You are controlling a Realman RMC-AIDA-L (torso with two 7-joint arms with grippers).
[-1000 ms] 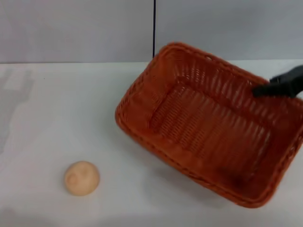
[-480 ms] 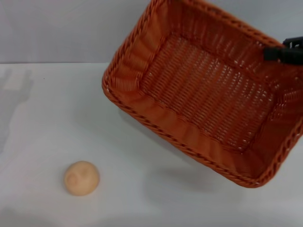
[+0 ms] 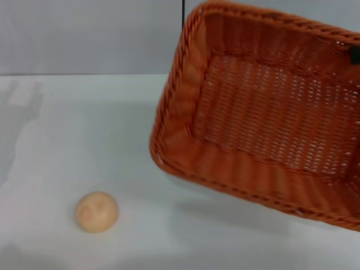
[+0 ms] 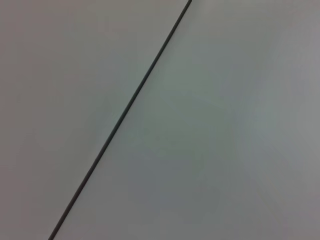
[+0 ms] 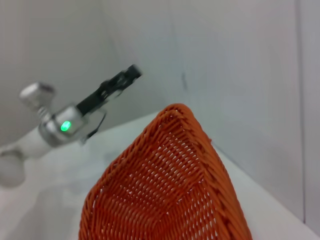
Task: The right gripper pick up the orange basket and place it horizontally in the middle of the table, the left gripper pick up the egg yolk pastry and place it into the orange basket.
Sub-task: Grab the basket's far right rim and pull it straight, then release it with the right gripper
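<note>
The orange basket [image 3: 264,118] hung tilted at the frame's right, its holder's grip unseen; it risked slipping onto the egg yolk pastry [image 3: 97,211], lower left.

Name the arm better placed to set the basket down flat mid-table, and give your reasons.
Right. The orange basket hangs tilted above the table, with the right tool at its far rim. The left tool is raised away.
</note>
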